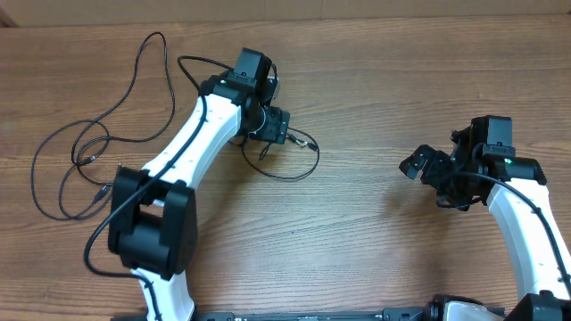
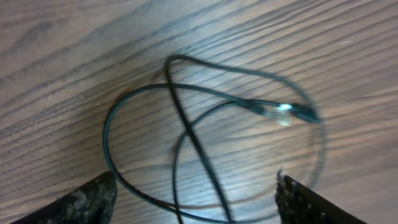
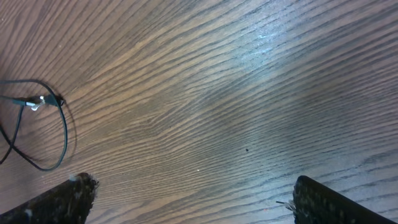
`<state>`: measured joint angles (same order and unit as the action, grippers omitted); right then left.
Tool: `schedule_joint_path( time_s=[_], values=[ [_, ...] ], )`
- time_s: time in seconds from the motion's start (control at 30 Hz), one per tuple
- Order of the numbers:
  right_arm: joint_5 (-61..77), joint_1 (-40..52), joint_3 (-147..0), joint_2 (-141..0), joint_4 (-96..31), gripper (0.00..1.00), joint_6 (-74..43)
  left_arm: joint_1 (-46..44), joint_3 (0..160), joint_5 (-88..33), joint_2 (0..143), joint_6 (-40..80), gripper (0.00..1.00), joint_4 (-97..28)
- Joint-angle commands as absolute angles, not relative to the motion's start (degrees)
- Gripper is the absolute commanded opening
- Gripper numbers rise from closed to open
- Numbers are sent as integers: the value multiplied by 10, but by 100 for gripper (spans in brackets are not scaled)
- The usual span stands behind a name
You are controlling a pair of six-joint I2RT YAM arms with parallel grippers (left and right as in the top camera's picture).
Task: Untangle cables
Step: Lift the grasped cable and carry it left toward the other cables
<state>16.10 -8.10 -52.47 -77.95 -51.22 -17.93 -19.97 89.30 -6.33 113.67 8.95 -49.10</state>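
Observation:
A small cable loop with a silver-tipped plug lies mid-table, just right of my left gripper. In the left wrist view this loop crosses over itself, its shiny plug at the right. My left gripper hangs open over it, and strands run between the two fingertips untouched. A longer cable sprawls in loose loops at the far left. My right gripper stands open above bare wood. The right wrist view shows the gripper with nothing in it and the small loop far off to the left.
The wooden table fills every view. The left arm stretches diagonally from the front edge toward the middle, its own thick black cable running along it. The right arm stands at the right edge.

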Motion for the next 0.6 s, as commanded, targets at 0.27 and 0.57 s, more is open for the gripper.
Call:
schedule_joint_path(
  time_s=[0.27, 0.57],
  values=[
    [162, -77, -525, -782, -514, 100, -175, -200, 904, 8, 1164, 88, 5, -534],
    [162, -77, -525, -782, -516, 100, -175, -145, 941, 111, 1081, 147, 4, -593]
  ],
)
